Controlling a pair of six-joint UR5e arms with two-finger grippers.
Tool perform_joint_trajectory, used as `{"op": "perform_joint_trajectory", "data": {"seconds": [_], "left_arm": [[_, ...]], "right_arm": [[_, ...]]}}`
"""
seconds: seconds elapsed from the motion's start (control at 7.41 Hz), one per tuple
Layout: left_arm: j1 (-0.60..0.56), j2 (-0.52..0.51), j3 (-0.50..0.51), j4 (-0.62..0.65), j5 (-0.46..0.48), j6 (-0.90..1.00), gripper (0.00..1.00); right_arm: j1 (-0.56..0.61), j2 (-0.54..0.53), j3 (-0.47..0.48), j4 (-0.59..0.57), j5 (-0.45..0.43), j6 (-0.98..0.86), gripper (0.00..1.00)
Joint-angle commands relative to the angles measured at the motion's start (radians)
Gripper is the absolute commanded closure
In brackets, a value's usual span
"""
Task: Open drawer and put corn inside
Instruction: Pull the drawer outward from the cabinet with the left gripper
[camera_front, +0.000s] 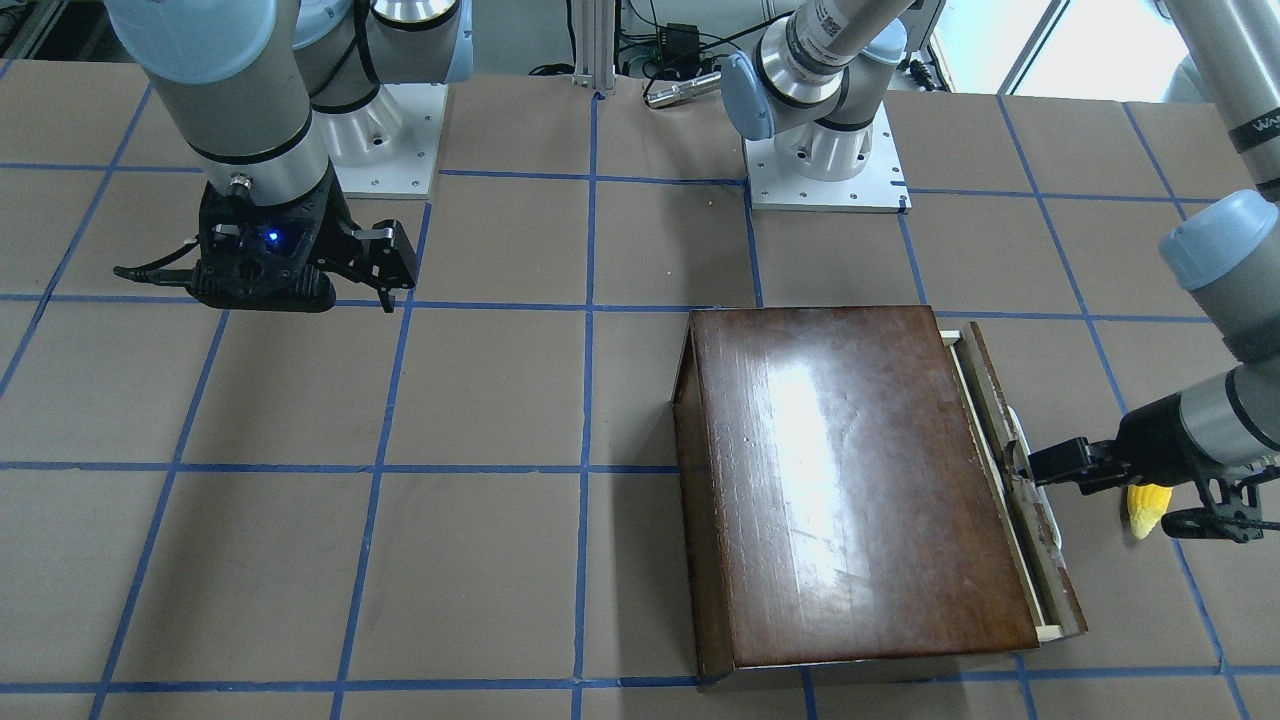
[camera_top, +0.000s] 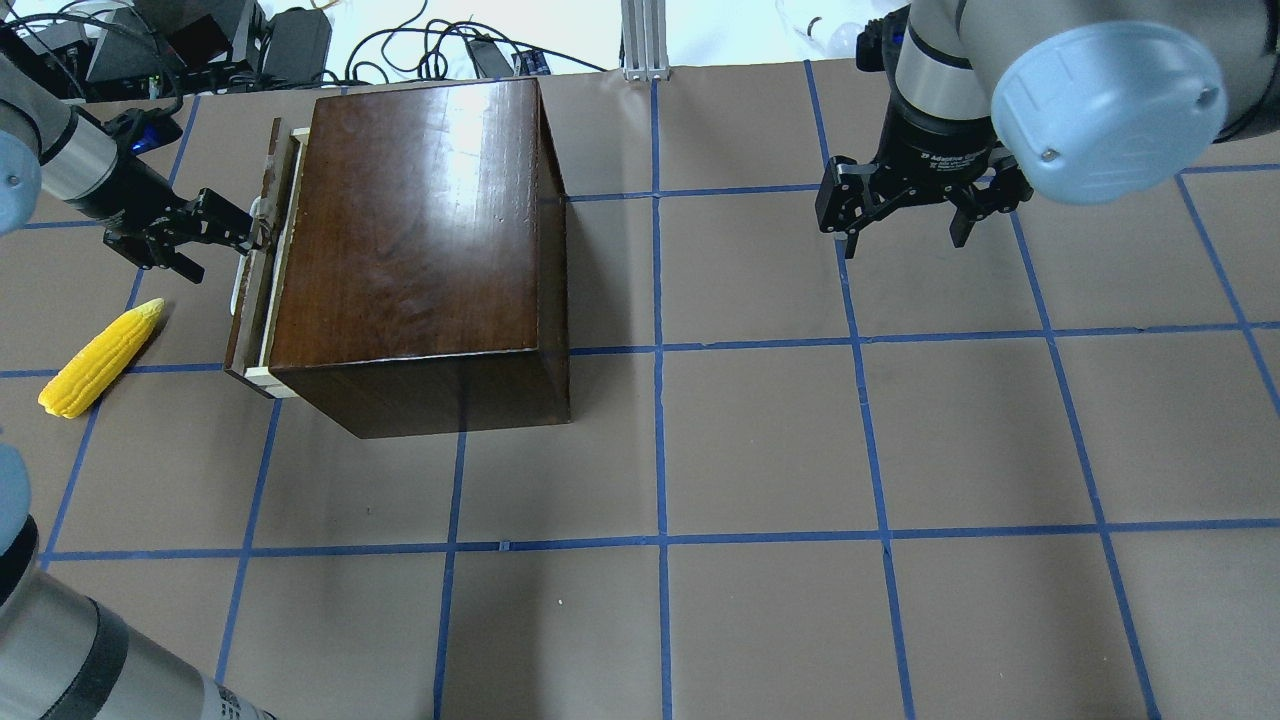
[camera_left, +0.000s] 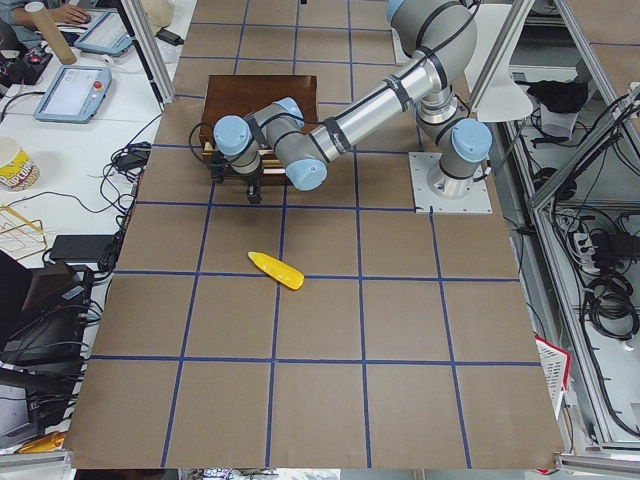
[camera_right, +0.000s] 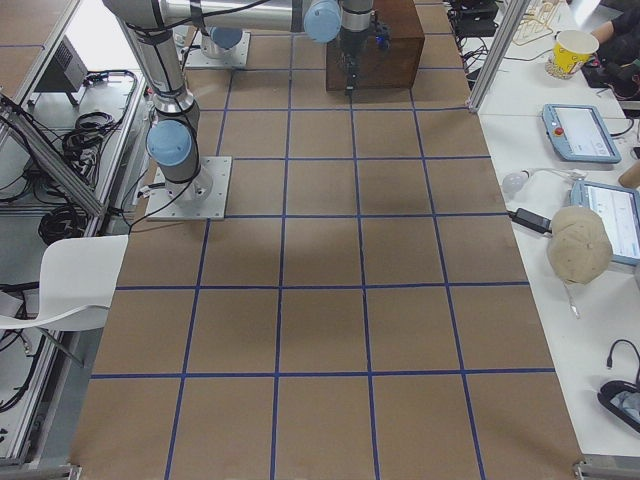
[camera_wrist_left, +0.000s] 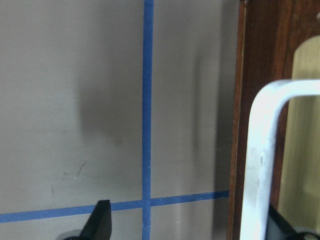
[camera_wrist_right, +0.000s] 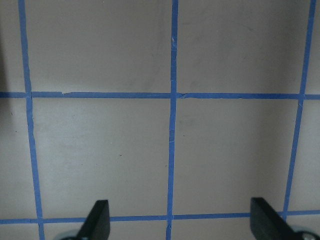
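Observation:
The dark-brown box (camera_top: 420, 240) stands at the table's left. Its drawer (camera_top: 255, 300) is out by a narrow gap, and a strip of pale wood shows behind the dark front panel (camera_front: 1020, 450). My left gripper (camera_top: 215, 240) is open at the drawer's white handle (camera_wrist_left: 260, 165). One finger sits behind the handle and the other stands off over the table. The yellow corn (camera_top: 100, 358) lies on the table left of the drawer, close to the left arm, and also shows in the front-facing view (camera_front: 1148, 508). My right gripper (camera_top: 905, 235) is open and empty above the table, far from the box.
The brown table top (camera_top: 760, 440) carries a grid of blue tape. The arm bases (camera_front: 825, 160) stand at the robot's edge. Cables and electronics (camera_top: 200, 45) lie beyond the table's far edge behind the box. An operators' desk with tablets runs along the table's far edge.

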Motion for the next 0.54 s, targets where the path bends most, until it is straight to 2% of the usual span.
{"op": "perform_joint_trajectory", "data": {"seconds": [0.0, 0.4], "left_arm": [[0.025, 0.000, 0.001, 0.000, 0.000, 0.001, 0.00], [0.051, 0.000, 0.001, 0.000, 0.002, 0.003, 0.00]], "right_arm": [[0.000, 0.000, 0.000, 0.000, 0.000, 0.000, 0.00], [0.000, 0.000, 0.000, 0.000, 0.000, 0.000, 0.00]]}}
